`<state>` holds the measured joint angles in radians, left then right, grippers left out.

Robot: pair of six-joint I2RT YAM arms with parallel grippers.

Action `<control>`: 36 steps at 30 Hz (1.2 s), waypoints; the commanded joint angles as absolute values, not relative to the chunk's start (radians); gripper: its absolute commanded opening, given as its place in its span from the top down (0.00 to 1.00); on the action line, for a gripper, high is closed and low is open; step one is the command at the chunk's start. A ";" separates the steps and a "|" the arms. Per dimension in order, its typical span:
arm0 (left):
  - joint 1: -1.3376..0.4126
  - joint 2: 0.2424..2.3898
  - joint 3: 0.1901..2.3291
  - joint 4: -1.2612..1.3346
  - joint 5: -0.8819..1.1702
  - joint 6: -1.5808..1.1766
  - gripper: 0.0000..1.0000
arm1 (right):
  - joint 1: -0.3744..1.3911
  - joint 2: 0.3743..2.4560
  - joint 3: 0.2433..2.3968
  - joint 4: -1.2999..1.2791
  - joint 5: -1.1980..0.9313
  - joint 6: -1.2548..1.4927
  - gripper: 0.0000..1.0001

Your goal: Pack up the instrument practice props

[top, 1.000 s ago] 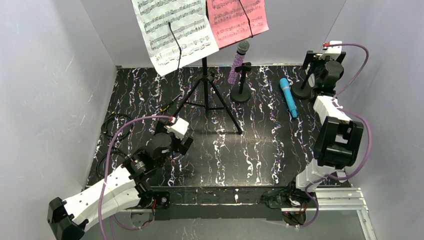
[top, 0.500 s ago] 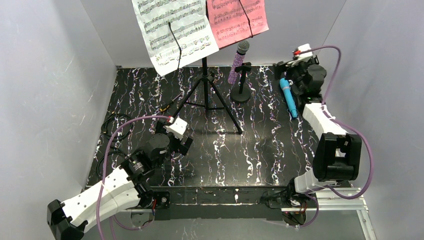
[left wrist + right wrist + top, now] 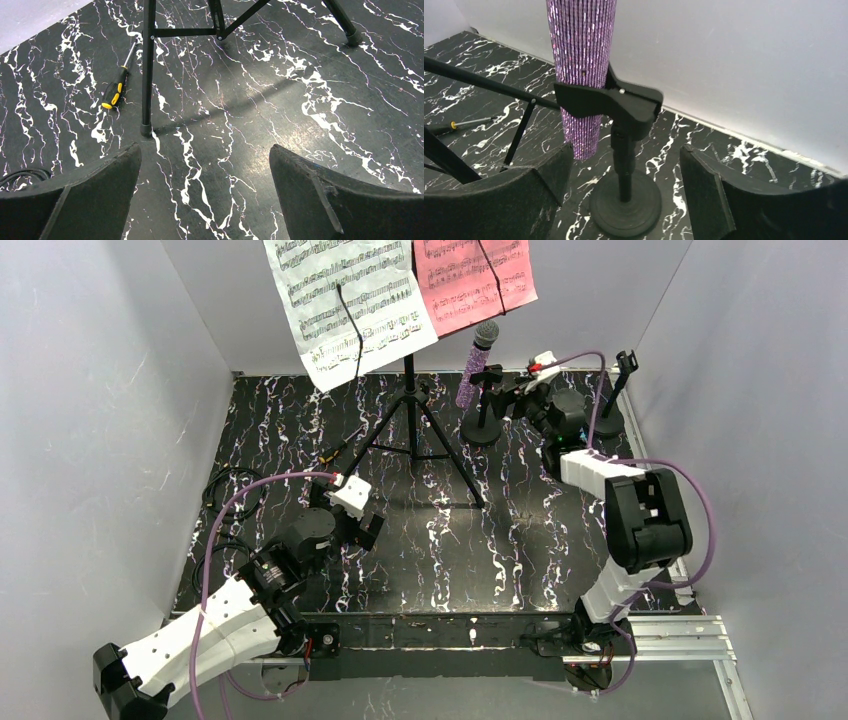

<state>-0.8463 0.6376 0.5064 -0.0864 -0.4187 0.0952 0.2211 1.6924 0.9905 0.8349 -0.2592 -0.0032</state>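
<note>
- Top view: we see the purple glitter microphone with grey head [image 3: 474, 365] clipped in its black round-based holder [image 3: 483, 428], far tabletop [image 3: 520, 540], right hand [image 3: 510, 395] beside it.
- Left wrist: our left hand [image 3: 205, 155] gapes wide, empty.
- Right wrist: fingers [image 3: 499, 200] straddle the holder, wide apart, gripping nothing.

Left arm [image 3: 215, 625] lies low, stretched out long from its base, and the left wrist [image 3: 350, 498] tips forward so the left fingers [image 3: 95, 195] aim mostly forward, only slightly down toward the tabletop [image 3: 240, 150]. Those fingers stand spread wide, nothing between them. Over to the right arm [image 3: 645, 515]: elbow folded up high, forearm reaching far out, right wrist [image 3: 555, 410] turned sideways. The right fingers [image 3: 719, 200] point roughly level, high over the tabletop, parted as well and gripping nothing.
</note>
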 commanded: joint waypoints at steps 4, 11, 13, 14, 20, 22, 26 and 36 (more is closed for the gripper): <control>-0.842 0.624 0.540 -0.081 -0.426 0.091 0.02 | 0.271 1.793 0.980 1.055 -0.138 0.063 0.22; -0.842 0.629 0.537 -0.077 -0.431 0.093 0.02 | 0.294 1.882 0.995 1.139 -0.060 0.077 0.32; -0.842 0.632 0.537 -0.078 -0.431 0.094 0.02 | 0.301 1.905 1.010 1.149 -0.046 0.076 0.34; -0.842 0.632 0.537 -0.077 -0.431 0.094 0.02 | 0.304 1.922 1.022 1.154 -0.041 0.077 0.35; -0.841 0.627 0.531 -0.072 -0.425 0.099 0.02 | 0.313 1.989 1.065 1.203 -0.024 0.102 0.37; -0.841 0.627 0.532 -0.072 -0.425 0.098 0.02 | 0.317 2.010 1.083 1.217 -0.025 0.113 0.38; -0.842 0.625 0.531 -0.072 -0.423 0.098 0.02 | 0.329 2.049 1.114 1.250 -0.004 0.114 0.38; -0.842 0.617 0.531 -0.071 -0.423 0.101 0.02 | 0.346 2.092 1.158 1.270 0.114 0.068 0.53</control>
<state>-0.8463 0.6327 0.5064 -0.0856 -0.4187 0.0963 0.3416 2.0846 1.1217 1.1847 0.0566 0.0975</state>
